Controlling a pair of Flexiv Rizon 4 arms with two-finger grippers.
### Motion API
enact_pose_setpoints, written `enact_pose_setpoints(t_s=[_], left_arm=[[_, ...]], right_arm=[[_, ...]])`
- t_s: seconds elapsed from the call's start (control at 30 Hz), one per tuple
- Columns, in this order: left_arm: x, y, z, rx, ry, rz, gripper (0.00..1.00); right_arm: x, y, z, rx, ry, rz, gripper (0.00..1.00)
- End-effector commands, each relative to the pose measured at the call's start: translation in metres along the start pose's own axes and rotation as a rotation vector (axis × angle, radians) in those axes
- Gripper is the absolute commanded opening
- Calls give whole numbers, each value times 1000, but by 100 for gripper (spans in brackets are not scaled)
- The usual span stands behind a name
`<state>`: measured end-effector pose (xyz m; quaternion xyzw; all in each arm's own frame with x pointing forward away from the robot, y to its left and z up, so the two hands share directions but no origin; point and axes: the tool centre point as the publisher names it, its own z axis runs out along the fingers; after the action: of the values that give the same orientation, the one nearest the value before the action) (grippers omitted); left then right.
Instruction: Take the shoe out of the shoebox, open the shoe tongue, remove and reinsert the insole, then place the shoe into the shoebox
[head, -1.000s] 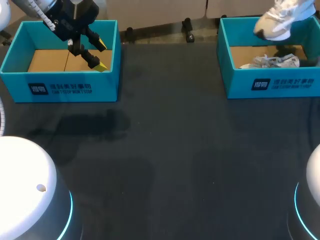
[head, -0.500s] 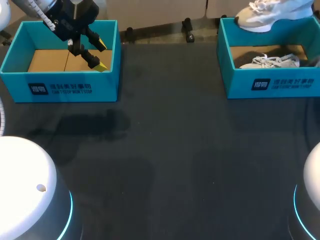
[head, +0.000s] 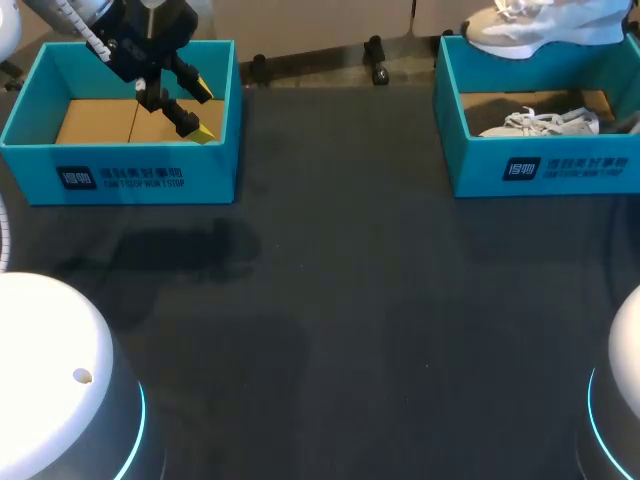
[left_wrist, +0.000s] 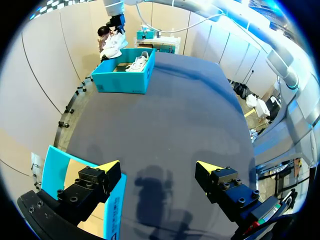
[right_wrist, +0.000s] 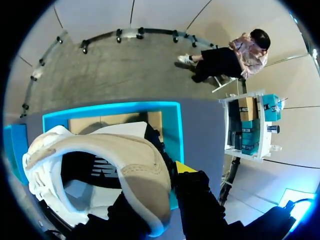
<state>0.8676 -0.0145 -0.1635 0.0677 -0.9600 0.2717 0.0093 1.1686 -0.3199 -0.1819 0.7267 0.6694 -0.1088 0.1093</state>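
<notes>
**Sneaker being held above its box by the right arm**

A beige and white lace-up sneaker (head: 535, 30) is being held in the air by the right gripper (right_wrist: 167, 182), over the far wall of the open teal cardboard shoebox (head: 540, 170), which is being seen at the far right of the dark table (head: 330, 320). In the right wrist view the shoe's heel end is being gripped. One yellow fingertip (right_wrist: 185, 167) is being pressed against the outside of the heel, while the other finger is being largely covered by the shoe. The shoe's opening is being turned toward the wrist camera, with the toe pointing away over the box.

A second grey-white sneaker (head: 540, 122) is being seen lying inside that shoebox on its brown floor. The left gripper (head: 205, 112) is being held over a second teal cardboard box (head: 120, 175) at the far left. Its fingers are being spread wide and nothing is being held between them. In the left wrist view one finger is being shown above that box's wall and the other above the bare table
</notes>
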Motion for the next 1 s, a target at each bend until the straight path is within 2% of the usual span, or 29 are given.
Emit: enact_pose_setpoints(t_s=[0.03,0.17,0.3,0.53,1.0], left_arm=[[0,-1,0,-4,0,-1,100],[0,-1,0,-4,0,-1,100],[0,-1,0,-4,0,-1,100],[0,-1,0,-4,0,-1,100],[0,-1,0,-4,0,-1,100]], right_arm=[[-1,6,-2,13,2,0,0],[-1,6,-2,13,2,0,0],[4,4,10,-26,-14,35,0],[12,-2,28,-49,-72,81,0],[20,-20,54,-54,-50,151,0]])
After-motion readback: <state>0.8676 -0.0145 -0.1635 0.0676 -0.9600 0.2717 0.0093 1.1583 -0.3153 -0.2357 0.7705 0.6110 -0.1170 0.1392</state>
